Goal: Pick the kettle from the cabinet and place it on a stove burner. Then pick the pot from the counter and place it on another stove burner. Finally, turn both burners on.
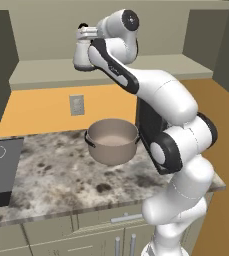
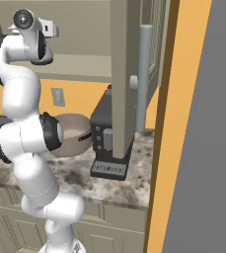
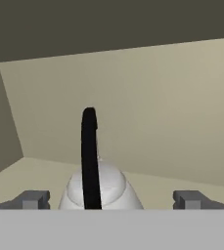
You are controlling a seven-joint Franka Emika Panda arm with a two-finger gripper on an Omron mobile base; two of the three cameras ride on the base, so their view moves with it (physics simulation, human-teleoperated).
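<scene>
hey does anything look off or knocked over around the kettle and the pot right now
Nothing stands out. The kettle stands upright on the cabinet shelf between the open gripper tips; the pot sits upright on the counter.

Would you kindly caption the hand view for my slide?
Open tool straddling the kettle and its black hoop handle on the cabinet shelf.

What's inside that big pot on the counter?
The pot looks empty: the left base view shows its bare tan inner wall and part of its floor. The near rim hides the rest of the bottom, so something small there cannot be ruled out.
</scene>
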